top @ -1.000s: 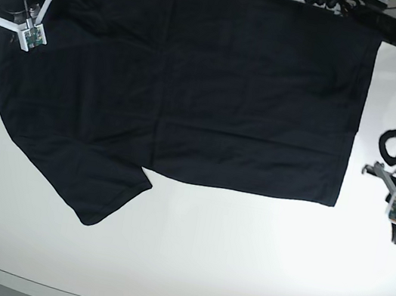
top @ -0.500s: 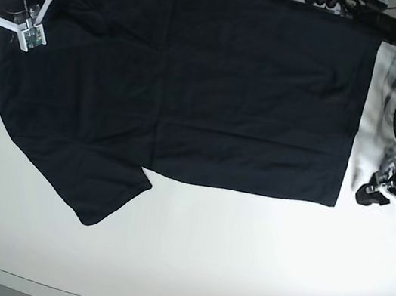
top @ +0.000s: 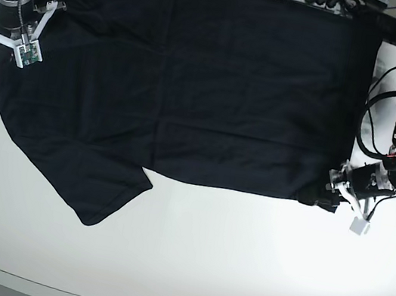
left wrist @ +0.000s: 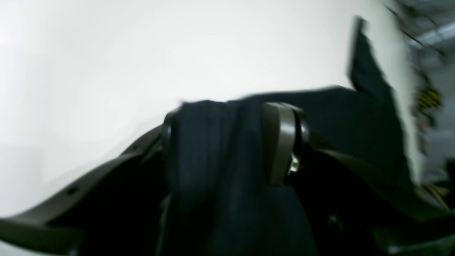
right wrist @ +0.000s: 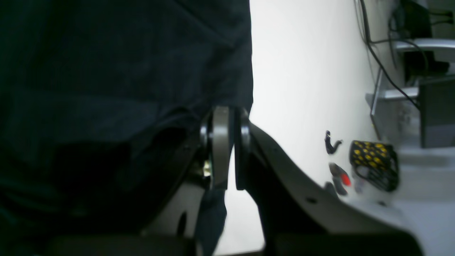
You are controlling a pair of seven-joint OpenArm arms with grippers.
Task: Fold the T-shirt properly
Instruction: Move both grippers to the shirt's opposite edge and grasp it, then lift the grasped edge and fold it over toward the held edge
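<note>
1. White counter (top: 239, 263) carries the T-shirt (top: 193, 86), spread flat, long axis left-right.
2. Left claw (top: 326, 192) wide, hem corner between its jaws.
3. Right claw (right wrist: 227, 149) shut and empty, high above the opposite edge.

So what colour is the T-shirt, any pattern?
Plain black, no pattern visible; the T-shirt shows best in the base view, spread on the white table.

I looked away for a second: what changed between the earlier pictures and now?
The left gripper swung in from beside the table's edge to the T-shirt's near hem corner, jaws wide around the cloth, which has bunched a little there. The right gripper stayed shut and empty, high above the shirt at the opposite end; the rest lies spread as before.
</note>
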